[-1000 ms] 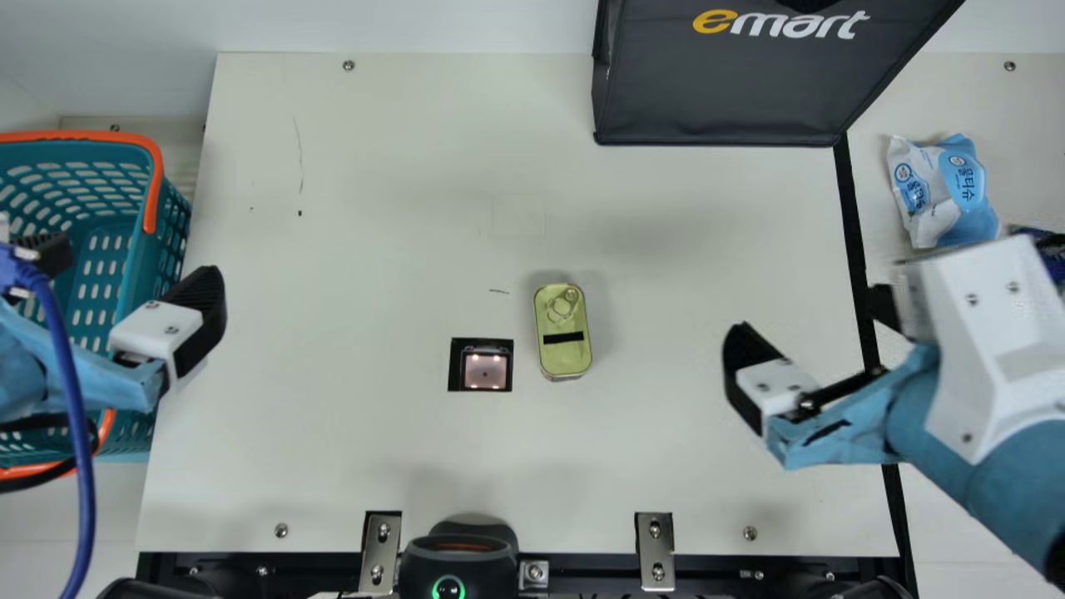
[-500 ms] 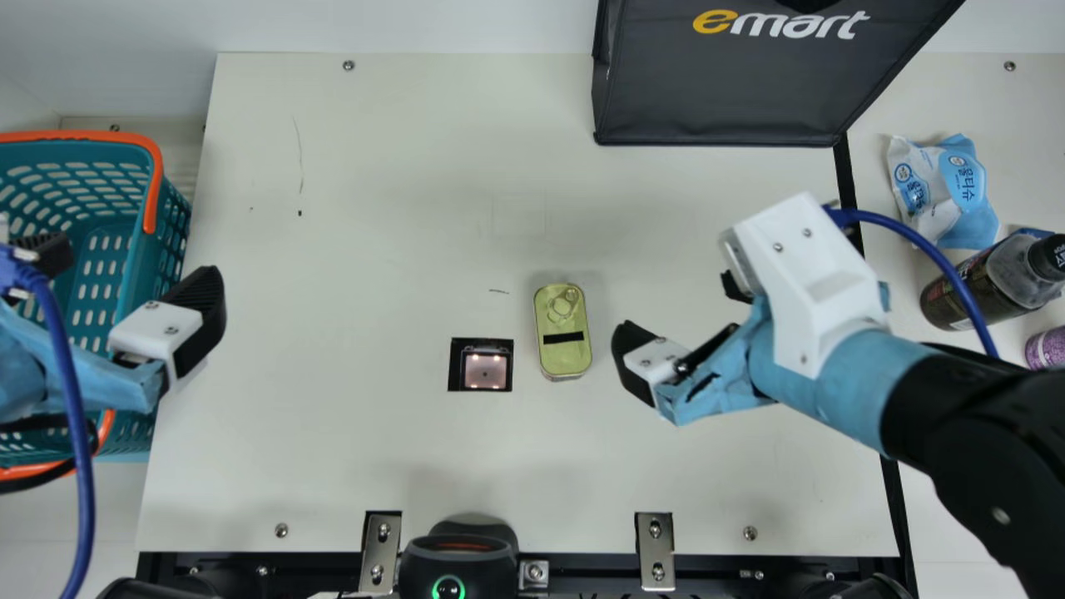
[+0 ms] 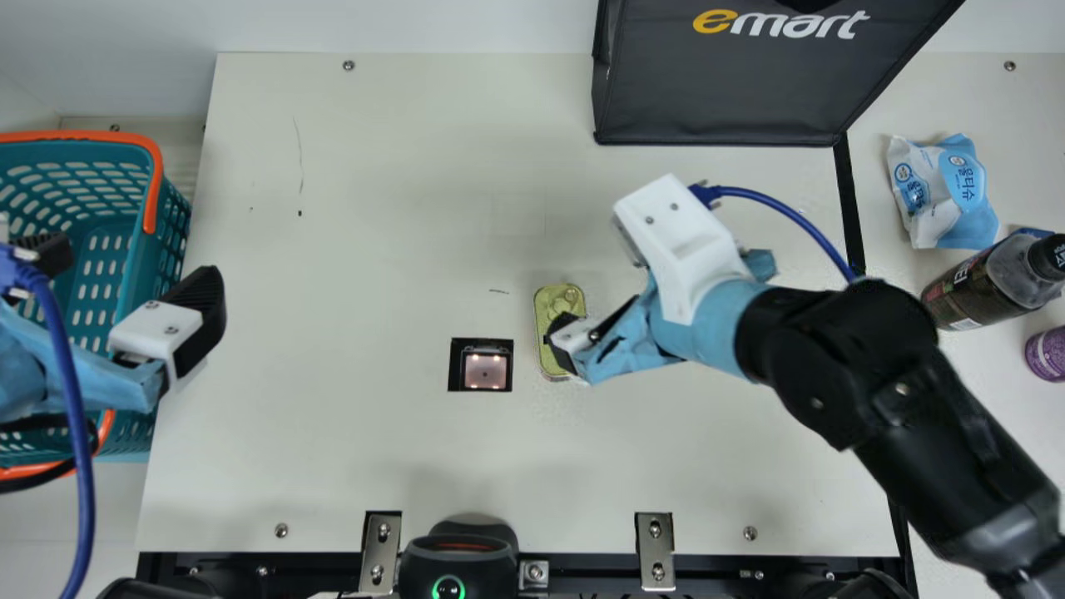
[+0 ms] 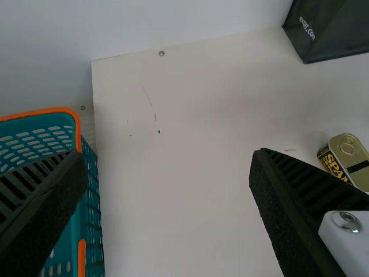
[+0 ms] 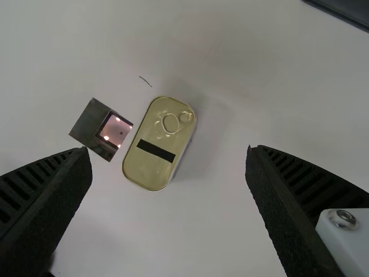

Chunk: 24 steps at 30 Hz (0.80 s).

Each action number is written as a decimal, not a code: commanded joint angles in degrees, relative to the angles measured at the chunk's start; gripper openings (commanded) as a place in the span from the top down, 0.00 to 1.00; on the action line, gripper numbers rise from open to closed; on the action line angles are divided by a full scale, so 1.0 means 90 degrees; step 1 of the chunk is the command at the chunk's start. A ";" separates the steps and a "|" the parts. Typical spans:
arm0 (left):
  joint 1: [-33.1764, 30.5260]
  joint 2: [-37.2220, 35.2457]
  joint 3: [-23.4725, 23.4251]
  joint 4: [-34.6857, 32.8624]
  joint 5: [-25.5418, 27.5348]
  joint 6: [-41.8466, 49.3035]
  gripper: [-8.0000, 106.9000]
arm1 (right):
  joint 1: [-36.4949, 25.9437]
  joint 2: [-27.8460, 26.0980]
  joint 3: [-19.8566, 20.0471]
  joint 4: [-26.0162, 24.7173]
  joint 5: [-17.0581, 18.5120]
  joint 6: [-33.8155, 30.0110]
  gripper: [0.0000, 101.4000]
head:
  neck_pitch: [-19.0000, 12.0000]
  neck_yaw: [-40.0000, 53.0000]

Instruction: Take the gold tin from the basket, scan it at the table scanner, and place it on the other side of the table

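At the near edge, a black rounded device (image 3: 456, 566) with a glowing green ring was cut off by the frame. Farther in, the scanner (image 3: 485, 371) sat in the table, a pinkish lit window within a black square. Just right of it, the gold tin (image 3: 549, 301) lay flat on the table, partly hidden by the right gripper (image 3: 595, 320); contact could not be confirmed. Its lid was smooth metal, an oblong with rounded corners, a ring pull and a black strip. The right gripper's ribbed fingers stood wide apart, as did those of the left gripper (image 3: 125, 279), at the basket (image 3: 156, 170) on the left, a perforated teal plastic body with orange trim, cropped. At right, a purple container (image 3: 1050, 353) was cut off, near a dark bottle (image 3: 978, 291); beyond lay a crinkled packet (image 3: 944, 191). Far off stood a black bag (image 3: 715, 91), its top cropped.
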<state>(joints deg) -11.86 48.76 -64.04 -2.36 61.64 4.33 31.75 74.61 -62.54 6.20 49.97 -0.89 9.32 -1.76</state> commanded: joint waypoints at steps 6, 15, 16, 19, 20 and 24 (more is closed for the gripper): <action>0.0000 0.0000 0.0000 0.0000 0.0000 0.0000 0.15 | 0.0548 0.0744 -0.0193 -0.0766 -0.0169 0.1394 0.06 | -0.0155 0.0020; 0.0000 0.0000 0.0000 0.0000 0.0000 0.0000 0.15 | 0.1079 0.1459 -0.0409 -0.1789 -0.0123 0.3146 0.06 | -0.0155 0.0020; 0.0000 0.0000 0.0000 0.0000 0.0000 0.0000 0.15 | 0.1127 0.1521 -0.0421 -0.1869 -0.0104 0.3318 0.06 | -0.0155 0.0020; 0.0000 0.0000 0.0000 0.0000 0.0000 0.0000 0.15 | 0.1245 0.1689 -0.0439 -0.2005 -0.0078 0.3764 0.06 | -0.0155 0.0020; 0.0000 0.0000 0.0000 0.0000 0.0000 0.0000 0.15 | 0.1283 0.1738 -0.0442 -0.2035 -0.0071 0.3898 0.06 | -0.0155 0.0020; 0.0000 0.0000 0.0000 0.0000 0.0000 0.0000 0.15 | 0.1404 0.1916 -0.0427 -0.2113 -0.0067 0.4359 0.06 | -0.0155 0.0020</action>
<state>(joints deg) -11.86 48.76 -64.04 -2.36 61.64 4.33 44.24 91.58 -66.52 -12.66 49.17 36.06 9.40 -1.67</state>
